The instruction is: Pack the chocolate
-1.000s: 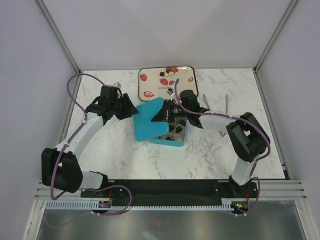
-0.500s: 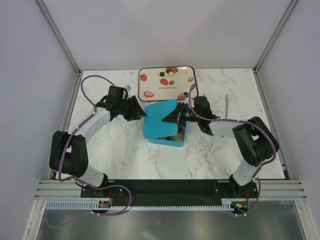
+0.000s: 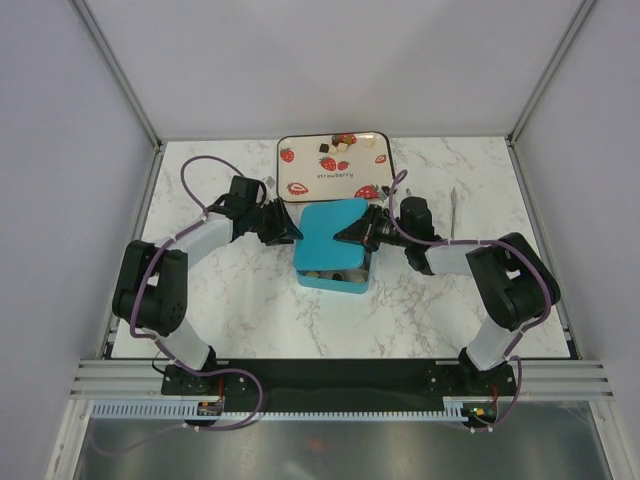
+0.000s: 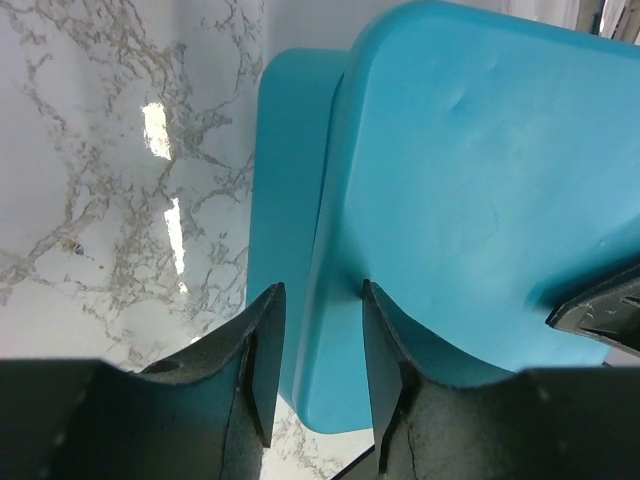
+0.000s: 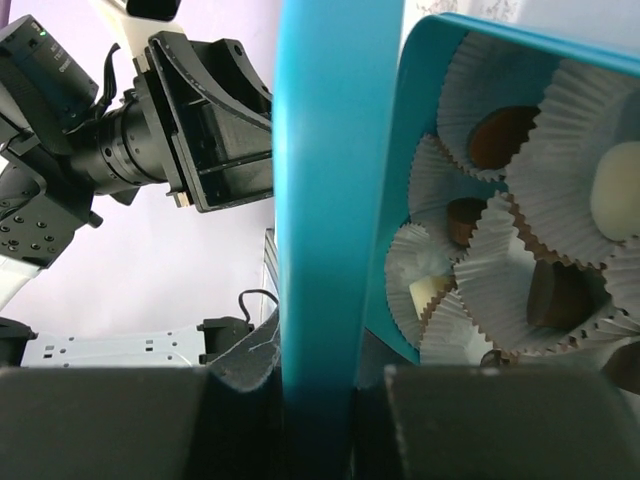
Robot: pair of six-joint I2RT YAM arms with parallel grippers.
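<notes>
The teal box (image 3: 350,281) sits in the middle of the marble table (image 3: 240,310). Its lid (image 3: 328,234) hangs over it, covering all but a strip at the box's 6 o'clock edge.

The right gripper (image 3: 358,232) comes in from 3 o'clock and is clamped narrowly on the lid's right edge. In the right wrist view the lid runs edge-on between its fingers (image 5: 240,405).

The left gripper (image 3: 288,229) is at 9 o'clock of the lid. In its wrist view the jaws stand partly apart with the lid's left edge between the fingers (image 4: 262,360). A gap shows on the outer side, so it is not gripping the lid.

Some of the chocolate (image 5: 500,135) is already in the box. Brown and white pieces sit one each in white pleated paper cups (image 5: 570,110), seen in the right wrist view beside the lid.

More brown and white pieces lie loose at the far end of the strawberry-print tray (image 3: 300,170). The tray is at 12 o'clock of the box, just beyond the lid.

A thin metal tool (image 3: 453,206) lies on the table at 2 o'clock of the box, well apart from it.
</notes>
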